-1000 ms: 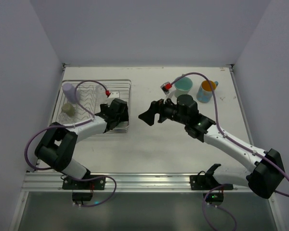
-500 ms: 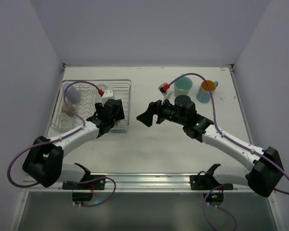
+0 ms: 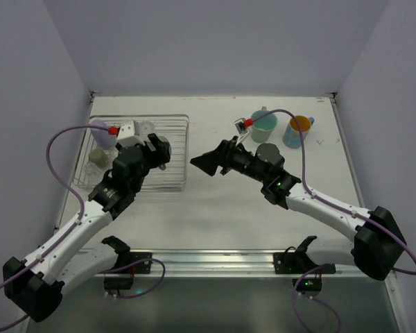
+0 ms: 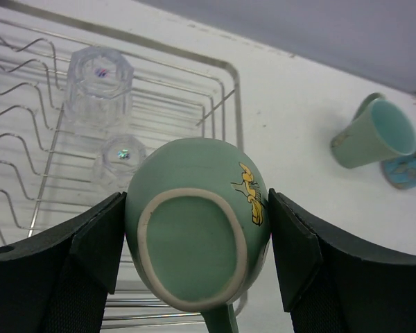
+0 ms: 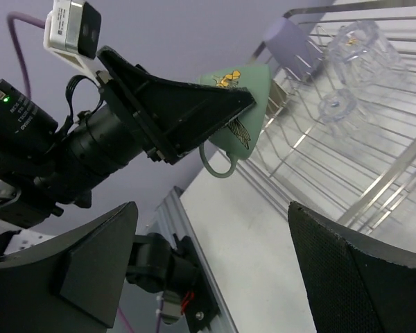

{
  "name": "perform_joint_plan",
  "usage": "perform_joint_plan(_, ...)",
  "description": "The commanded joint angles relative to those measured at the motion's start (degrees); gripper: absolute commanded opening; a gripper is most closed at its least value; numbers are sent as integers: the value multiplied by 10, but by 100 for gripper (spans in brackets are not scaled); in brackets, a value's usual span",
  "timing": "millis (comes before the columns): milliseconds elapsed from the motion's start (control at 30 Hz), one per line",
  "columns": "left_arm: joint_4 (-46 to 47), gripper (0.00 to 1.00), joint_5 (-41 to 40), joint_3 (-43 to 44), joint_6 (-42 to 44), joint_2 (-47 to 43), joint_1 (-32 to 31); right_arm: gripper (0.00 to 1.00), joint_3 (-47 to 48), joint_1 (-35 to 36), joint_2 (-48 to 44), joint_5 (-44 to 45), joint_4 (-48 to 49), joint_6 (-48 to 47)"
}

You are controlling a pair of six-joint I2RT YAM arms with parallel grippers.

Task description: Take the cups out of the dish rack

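My left gripper (image 4: 197,239) is shut on a mint-green mug (image 4: 194,222), bottom toward the camera and handle hanging down, held above the near right part of the dish rack (image 4: 225,97). In the top view the left gripper (image 3: 156,149) hides part of the mug. Two clear glasses (image 4: 99,82) (image 4: 122,158) stand upside down in the rack. A lavender cup (image 3: 100,132) and a beige cup (image 3: 97,158) sit at the rack's left end. My right gripper (image 3: 206,163) is open and empty, just right of the rack, facing the held mug (image 5: 239,104).
A second mint-green mug (image 3: 265,123) and a blue mug with orange inside (image 3: 298,130) stand on the table at the far right. The right arm's cable arcs over them. White walls close in the table on three sides.
My left arm has risen from the rack's front edge with the mug in its grip. My right gripper has shifted slightly left toward the rack.
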Motion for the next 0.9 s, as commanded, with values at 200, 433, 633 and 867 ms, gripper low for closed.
perform_joint_plan(200,133,21,191,15,-76,-88,-2,86,-20,9,-13,-43,146,75)
perform_joint_plan(433,178,19,259,5,-124,-131,-2,67,9,9,3,-88,153,77)
perform_joint_plan(633,197,17,303,7,-165,-119,-2,66,40,17,15,-144,161,40)
perform_joint_plan(867,213,16,338,4,-197,-102,-2,65,62,18,21,-145,145,-6)
